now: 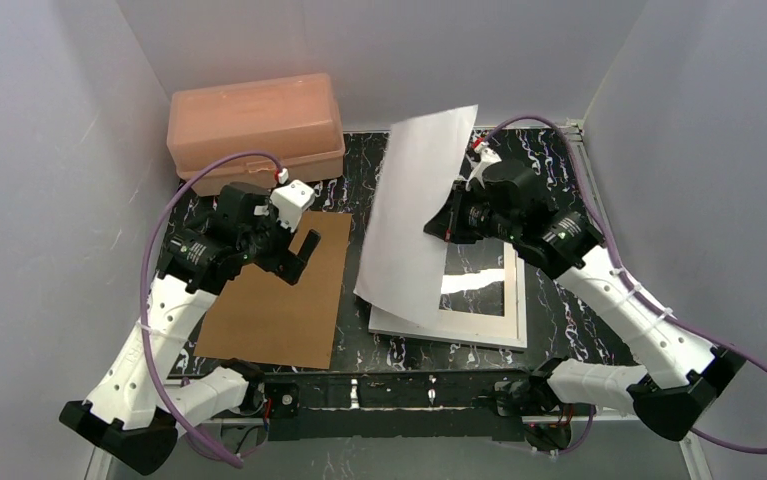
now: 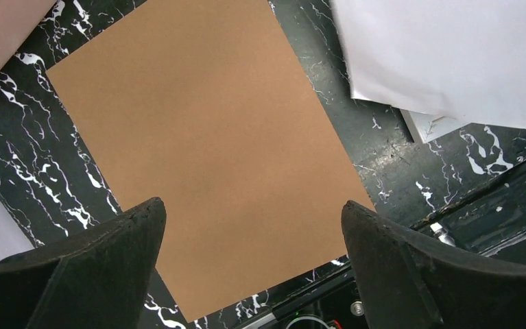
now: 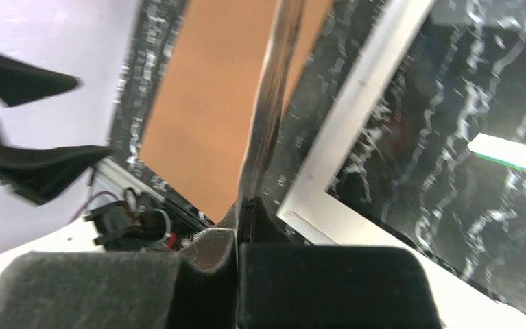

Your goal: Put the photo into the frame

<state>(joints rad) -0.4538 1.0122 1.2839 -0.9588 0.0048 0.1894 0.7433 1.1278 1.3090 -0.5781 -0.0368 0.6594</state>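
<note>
Photo [image 1: 414, 215] is pinched by one edge in my right claw [image 3: 244, 223], jaws clenched tight on the sheet. It stands tilted, with its plain white back turned toward the overhead camera. Its lower edge reaches down over the left side of the frame [image 1: 512, 305]; whether it touches there I cannot tell. The frame lies flat on the black marbled table [image 1: 569, 330], right of centre, and the table's pattern shows through its pane. My left claw [image 1: 299, 255] is released, fingers spread wide and holding nothing, and hovers above the brown cardboard board [image 1: 277, 300]. That board lies flat on the left part of the table, near the frame. A salmon-pink box [image 1: 256, 125] sits at the far left corner with its lid down.
</note>
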